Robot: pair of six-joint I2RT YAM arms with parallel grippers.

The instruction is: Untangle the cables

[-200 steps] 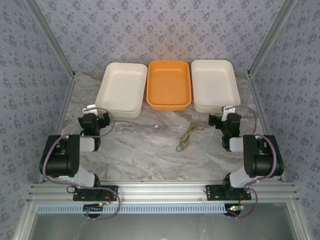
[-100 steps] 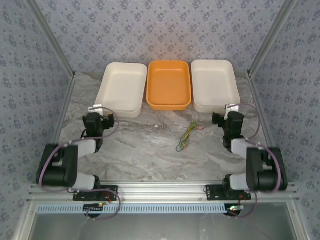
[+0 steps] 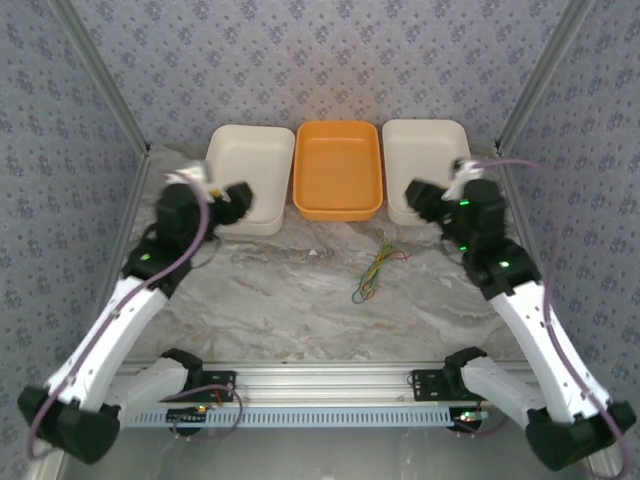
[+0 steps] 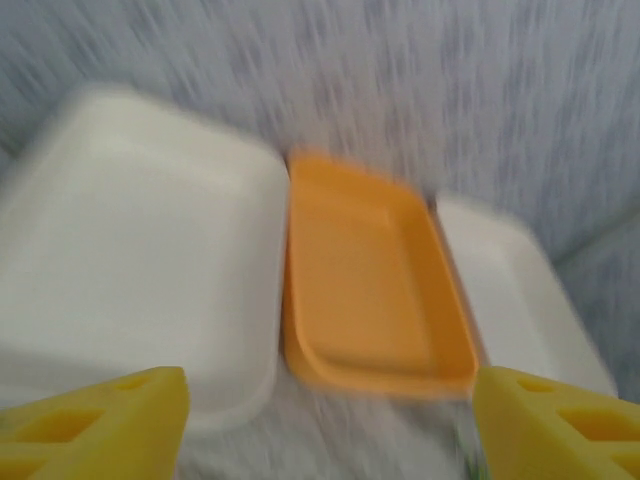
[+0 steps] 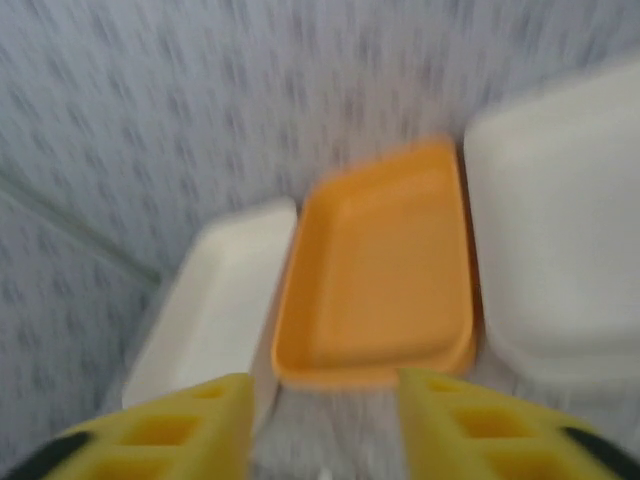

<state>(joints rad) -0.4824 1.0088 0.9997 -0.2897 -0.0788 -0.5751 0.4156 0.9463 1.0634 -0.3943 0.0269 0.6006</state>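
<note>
The cables lie as a small tangled bundle of thin yellow, green and red wires on the marble table, right of centre, in front of the orange tray. My left gripper is raised over the near edge of the left white tray, far left of the cables. Its yellow fingers stand wide apart with nothing between them. My right gripper hangs at the near left corner of the right white tray, up and right of the cables, open and empty, yellow fingers apart.
Three trays line the back of the table, white, orange, white, seen blurred in both wrist views as the orange tray between the white trays. Patterned walls close in the back and sides. An aluminium rail runs along the near edge.
Both arms have unfolded from their rest poses and reached up and forward toward the trays. The wrist views are motion-blurred. The cables have not moved.
</note>
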